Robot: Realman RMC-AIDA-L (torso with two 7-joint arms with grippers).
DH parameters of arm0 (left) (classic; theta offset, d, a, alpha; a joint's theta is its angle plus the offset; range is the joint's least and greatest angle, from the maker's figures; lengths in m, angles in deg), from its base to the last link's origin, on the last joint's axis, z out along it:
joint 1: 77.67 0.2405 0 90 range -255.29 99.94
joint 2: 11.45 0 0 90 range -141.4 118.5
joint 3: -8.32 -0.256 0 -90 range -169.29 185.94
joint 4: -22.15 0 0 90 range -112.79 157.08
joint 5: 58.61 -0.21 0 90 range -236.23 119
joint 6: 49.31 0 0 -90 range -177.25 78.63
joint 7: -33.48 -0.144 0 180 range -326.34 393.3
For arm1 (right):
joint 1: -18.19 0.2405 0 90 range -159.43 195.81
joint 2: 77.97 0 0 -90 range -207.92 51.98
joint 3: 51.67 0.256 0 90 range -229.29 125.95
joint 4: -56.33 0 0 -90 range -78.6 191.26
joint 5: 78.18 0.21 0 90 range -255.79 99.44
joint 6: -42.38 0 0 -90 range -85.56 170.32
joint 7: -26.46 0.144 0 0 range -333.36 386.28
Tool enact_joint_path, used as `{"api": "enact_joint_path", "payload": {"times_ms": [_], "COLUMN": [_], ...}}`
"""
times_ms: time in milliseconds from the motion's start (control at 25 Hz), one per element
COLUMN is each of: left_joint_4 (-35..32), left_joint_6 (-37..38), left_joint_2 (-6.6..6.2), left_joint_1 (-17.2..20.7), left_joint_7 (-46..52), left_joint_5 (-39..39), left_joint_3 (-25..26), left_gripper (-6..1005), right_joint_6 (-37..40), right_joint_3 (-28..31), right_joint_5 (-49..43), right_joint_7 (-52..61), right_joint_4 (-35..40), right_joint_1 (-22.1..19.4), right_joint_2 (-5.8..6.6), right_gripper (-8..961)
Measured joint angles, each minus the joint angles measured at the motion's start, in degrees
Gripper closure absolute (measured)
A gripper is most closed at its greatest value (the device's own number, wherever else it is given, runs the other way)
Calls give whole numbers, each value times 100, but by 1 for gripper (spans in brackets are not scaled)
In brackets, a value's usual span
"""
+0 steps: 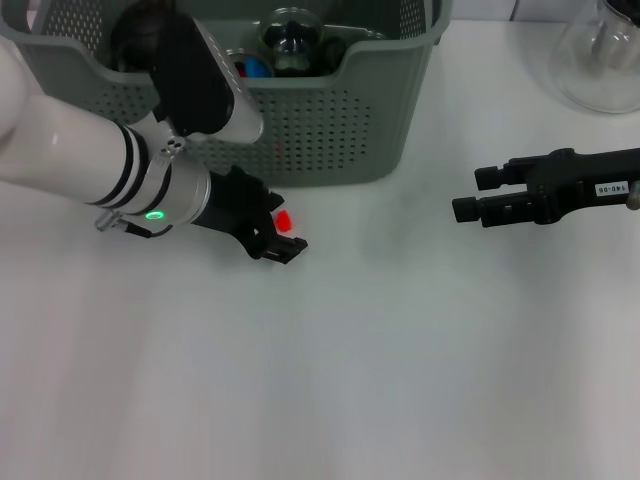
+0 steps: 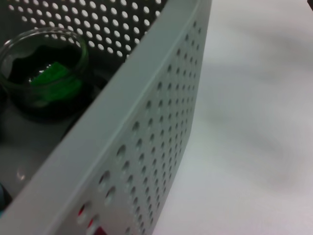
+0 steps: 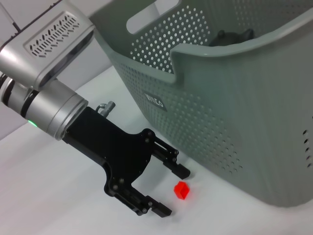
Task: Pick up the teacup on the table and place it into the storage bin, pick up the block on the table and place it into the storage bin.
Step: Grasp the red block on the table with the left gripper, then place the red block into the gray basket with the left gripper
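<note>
Left gripper (image 3: pixel 171 191) spread around red block (image 3: pixel 181 190) on table (image 1: pixel 400 350), untouching, beside bin (image 3: pixel 254 112); bin label unreadable. Teacup (image 2: pixel 46 81) inside bin. Right gripper (image 1: pixel 468 195) parked right, fingers apart, tag "140-08".

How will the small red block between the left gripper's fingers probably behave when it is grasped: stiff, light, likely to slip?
The red block looks solid with flat faces, so it is probably stiff and should not roll. It is tiny beside the left gripper, so likely very light. Being so small between the open fingers, it might skid on the smooth white table if touched off-centre.
</note>
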Motion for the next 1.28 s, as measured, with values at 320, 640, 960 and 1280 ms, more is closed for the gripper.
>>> {"api": "enact_joint_path", "payload": {"times_ms": [320, 640, 960, 1280], "left_joint_4": [63, 142, 196, 196], "left_joint_6": [-160, -202, -206, -167], "left_joint_2": [0, -6, -9, -18], "left_joint_1": [-25, -42, -71, -115], "left_joint_7": [-12, -7, -3, 92], "left_joint_5": [0, 0, 0, 0], "left_joint_3": [-50, -48, -48, -35], "left_gripper": [475, 542, 544, 755], "right_joint_6": [0, 0, 0, 19], "right_joint_3": [2, 2, 2, 2], "right_joint_5": [0, 0, -2, -1], "right_joint_7": [0, -9, -9, -9], "right_joint_4": [10, 11, 14, 27], "right_joint_1": [1, 0, 0, -9], "right_joint_2": [-8, -9, -9, -18], "right_gripper": [158, 157, 157, 158]}}
